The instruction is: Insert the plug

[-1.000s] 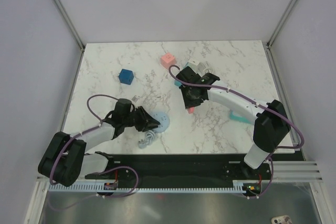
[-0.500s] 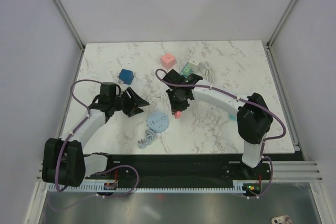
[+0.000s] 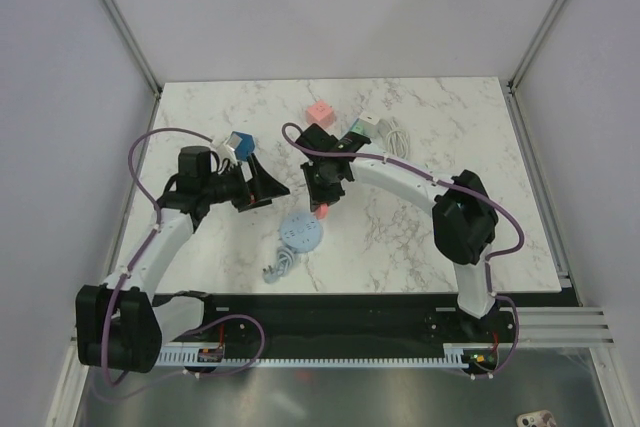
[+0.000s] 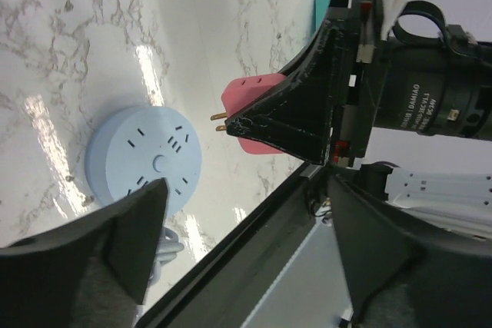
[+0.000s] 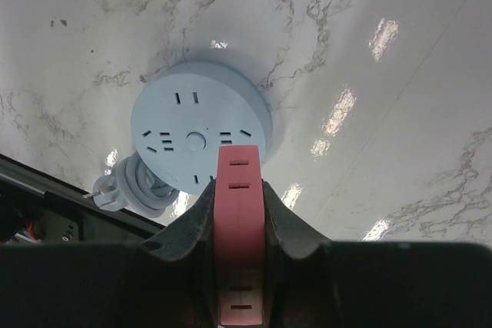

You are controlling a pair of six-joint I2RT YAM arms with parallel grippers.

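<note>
Here the right arm arcs leftward over the worktop (image 3: pixel 420 237), and the right gripper (image 3: pixel 326 190) is clamped tight on the pink plug (image 5: pixel 240 190), held in the air close by the round blue socket (image 5: pixel 198 128), prongs apart from it. The left arm is bent at the elbow; the left gripper (image 3: pixel 268 187) points sideways toward the plug, spread wide, holding nothing.

The white marbled surface (image 3: pixel 480 147) carried a round pale-blue socket (image 3: pixel 300 233) near its front middle, lying flat with its slots facing up. A grey cord (image 3: pixel 279 266) lay coiled just in front of it, touching its edge. Farther back sat a pink cube (image 3: pixel 320 111), a blue cube (image 3: pixel 238 144) to the left, and a teal block (image 3: pixel 356 132) beside a looped white cable (image 3: pixel 398 137).
</note>
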